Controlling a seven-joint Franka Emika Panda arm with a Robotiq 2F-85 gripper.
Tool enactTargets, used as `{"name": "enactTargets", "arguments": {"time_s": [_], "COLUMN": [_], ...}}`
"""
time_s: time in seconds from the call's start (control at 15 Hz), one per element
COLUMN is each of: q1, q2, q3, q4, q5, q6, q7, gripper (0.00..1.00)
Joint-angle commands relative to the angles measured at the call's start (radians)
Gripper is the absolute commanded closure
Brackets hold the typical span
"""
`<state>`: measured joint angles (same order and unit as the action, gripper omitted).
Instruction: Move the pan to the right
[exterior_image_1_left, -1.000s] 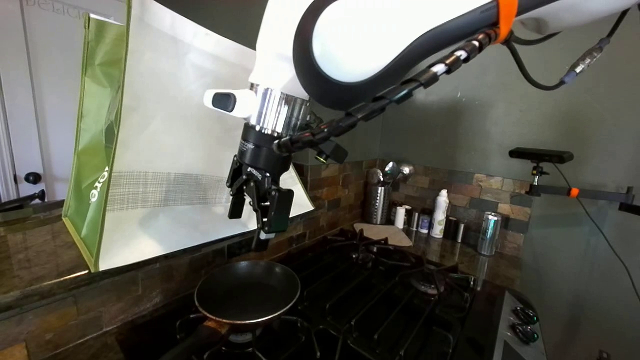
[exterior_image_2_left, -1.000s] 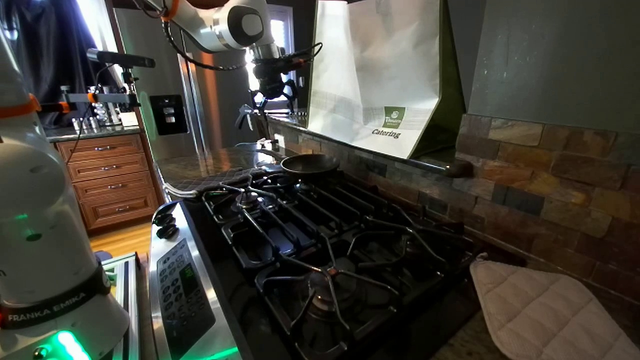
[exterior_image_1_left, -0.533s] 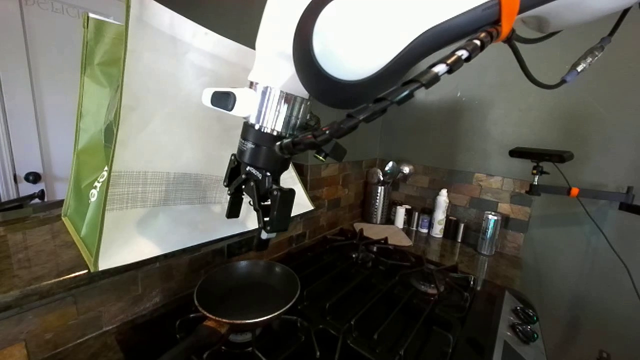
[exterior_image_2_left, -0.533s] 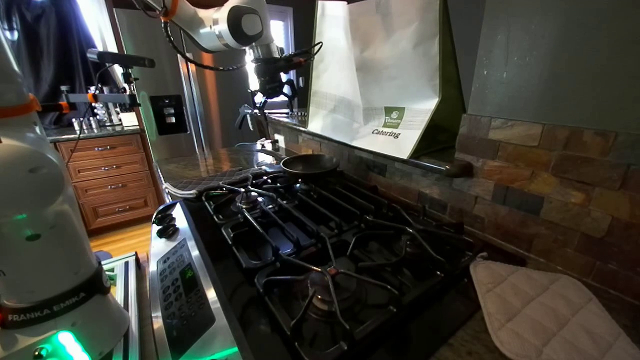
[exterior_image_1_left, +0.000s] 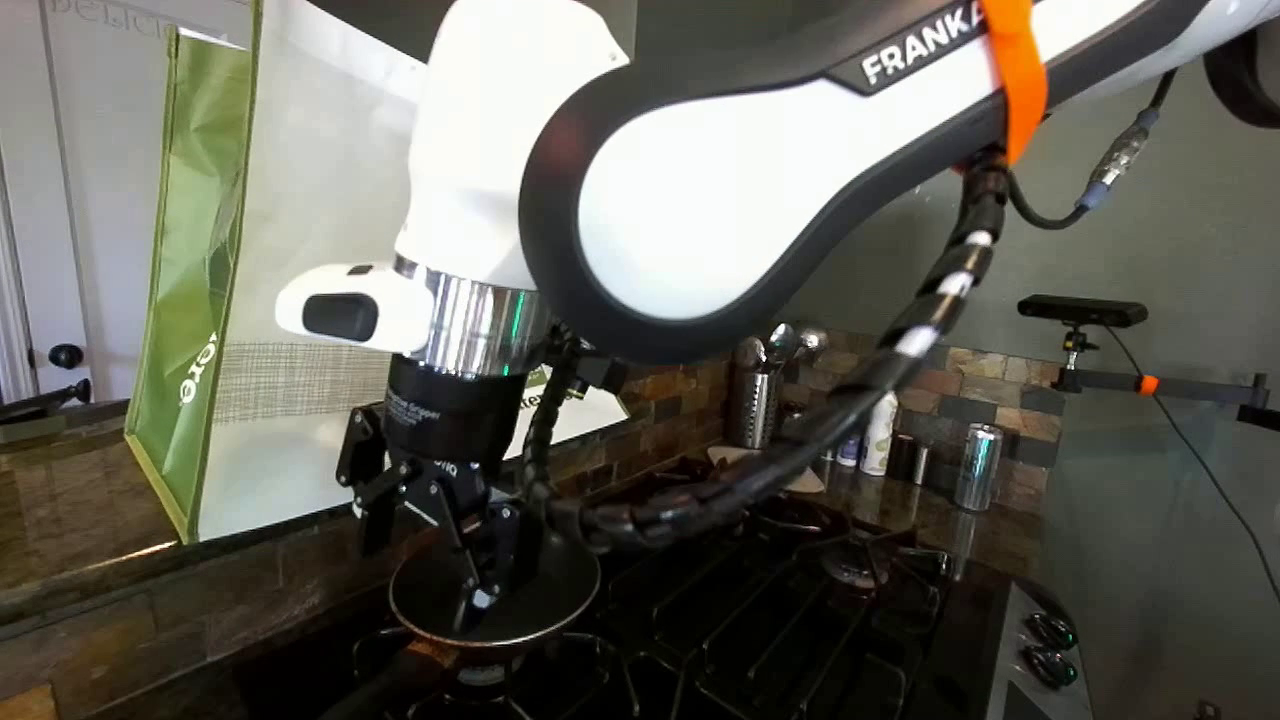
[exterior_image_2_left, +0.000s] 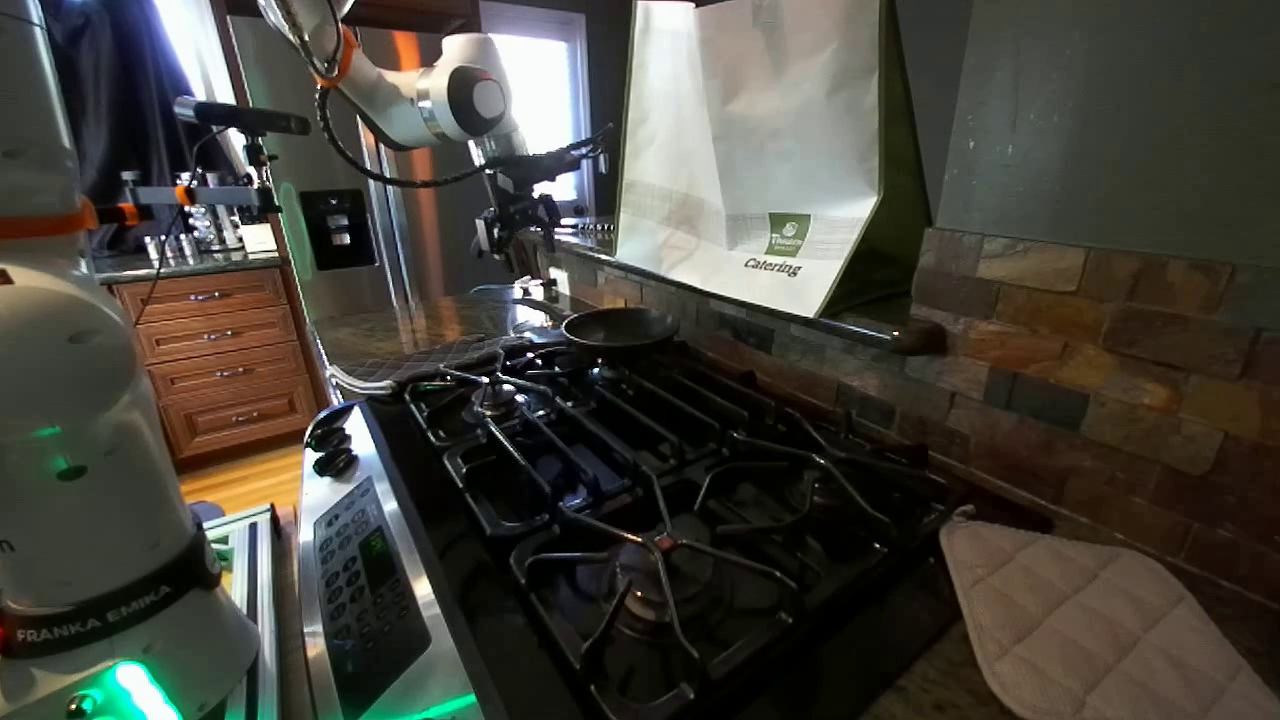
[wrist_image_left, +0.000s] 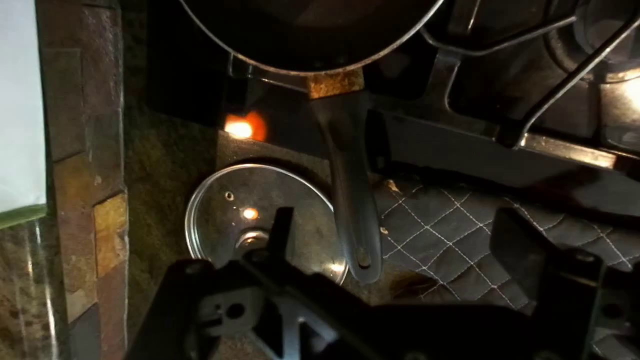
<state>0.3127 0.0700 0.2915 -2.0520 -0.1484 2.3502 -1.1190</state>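
Observation:
The pan (exterior_image_2_left: 620, 328) rests level on a back burner at the far end of the stove, dark inside with a thin bright rim. At the top of the wrist view only part of its bowl (wrist_image_left: 310, 30) shows, and its dark handle (wrist_image_left: 350, 185) points down the picture. My gripper (wrist_image_left: 400, 240) is open, and the handle's end appears between its fingers, closer to the left one, with no grip on it. In an exterior view the gripper (exterior_image_1_left: 432, 555) overlaps the pan's bowl; elsewhere it (exterior_image_2_left: 520, 240) hangs well above and beyond the pan.
Beside the handle lie a glass lid (wrist_image_left: 220, 215) and a dark quilted cloth (wrist_image_left: 445, 240). Black burner grates (exterior_image_2_left: 660, 540) cover the stove. A large paper bag (exterior_image_2_left: 750, 150) stands on the ledge over the brick wall. A pale pot holder (exterior_image_2_left: 1100, 620) lies at the near end.
After hardly moving at first, my gripper has dropped and shifted left in both exterior views, turning somewhat. It stays open. The pan has not moved.

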Motion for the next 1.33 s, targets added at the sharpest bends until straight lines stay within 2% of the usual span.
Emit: {"name": "enactTargets", "arguments": {"time_s": [0.0, 0.27, 0.6, 1.27], "q1": [-0.008, -0.027, -0.032, -0.057], "q2": [0.071, 0.116, 0.112, 0.219], "q3": [0.009, 0.010, 0.010, 0.014], "q4": [0.016, 0.016, 0.015, 0.104], "q5": [-0.048, -0.030, -0.028, -0.017], "q6": [0.052, 0.094, 0.075, 0.058], "q7": [-0.059, -0.126, -0.096, -0.285], "gripper": [0.00, 0.00, 0.00, 0.00]}}
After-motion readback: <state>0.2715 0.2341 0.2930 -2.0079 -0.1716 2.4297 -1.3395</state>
